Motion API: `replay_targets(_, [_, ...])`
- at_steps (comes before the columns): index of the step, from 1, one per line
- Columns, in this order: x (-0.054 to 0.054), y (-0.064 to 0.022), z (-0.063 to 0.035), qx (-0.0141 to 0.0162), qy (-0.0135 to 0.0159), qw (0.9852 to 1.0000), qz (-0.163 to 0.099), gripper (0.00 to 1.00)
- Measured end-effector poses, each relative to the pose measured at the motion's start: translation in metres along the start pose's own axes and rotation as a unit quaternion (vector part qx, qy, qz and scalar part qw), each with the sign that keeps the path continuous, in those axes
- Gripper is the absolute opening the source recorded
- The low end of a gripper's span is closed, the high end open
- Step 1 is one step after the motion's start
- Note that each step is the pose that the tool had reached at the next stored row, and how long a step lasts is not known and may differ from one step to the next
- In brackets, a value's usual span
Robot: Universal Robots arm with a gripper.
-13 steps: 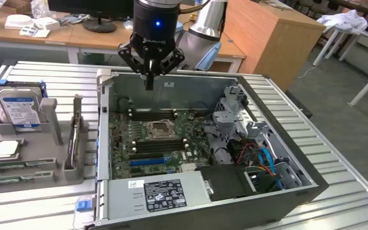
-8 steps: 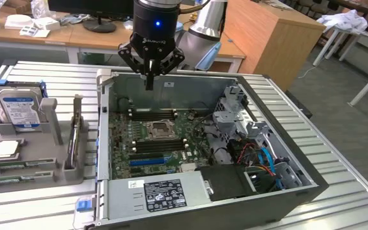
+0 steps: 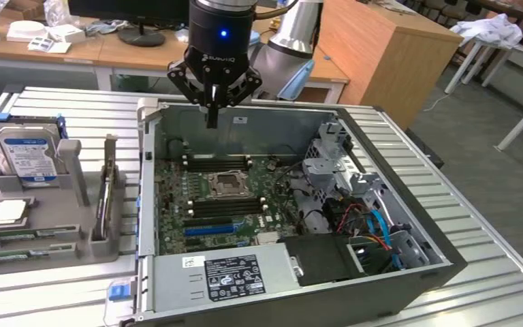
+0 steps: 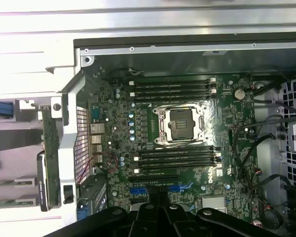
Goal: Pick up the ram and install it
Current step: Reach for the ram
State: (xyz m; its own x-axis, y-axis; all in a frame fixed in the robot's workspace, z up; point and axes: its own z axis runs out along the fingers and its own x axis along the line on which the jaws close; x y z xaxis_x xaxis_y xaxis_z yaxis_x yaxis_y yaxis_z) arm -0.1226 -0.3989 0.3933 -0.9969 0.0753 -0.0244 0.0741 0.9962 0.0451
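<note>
Claw [image 3: 212, 120] closed, fingers together on nothing, above the open black computer case [image 3: 271, 127]; the long, thin green ram stick [image 3: 107, 199] stands on edge in a grey holder [image 3: 66, 235] beyond the claw, toward the exterior view's left; probably light, stiff, fragile; grip the long bare edges.

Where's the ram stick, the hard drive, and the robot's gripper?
ram [image 4: 50, 148]: wrist view, on the middle of its green board.
hard drive [image 3: 27, 153]: exterior view, on its blue-white label.
gripper [image 3: 212, 122]: exterior view, at its shut fingertips.
</note>
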Motion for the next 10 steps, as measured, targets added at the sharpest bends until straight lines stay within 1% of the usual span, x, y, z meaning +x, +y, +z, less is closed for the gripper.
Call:
replay_targets(1, [0.000,0.0000,0.0000,0.0000,-0.0001,1.0000,0.000,0.11])
replay_targets(3, [0.006,-0.0007,-0.0003,0.0000,-0.0009,1.0000,0.000,0.11])
replay_targets(5, [0.012,-0.0019,-0.0004,-0.0001,-0.0012,1.0000,0.000,0.11])
replay_targets(10, [0.031,-0.0052,-0.0010,-0.0001,-0.0016,1.0000,0.000,0.11])
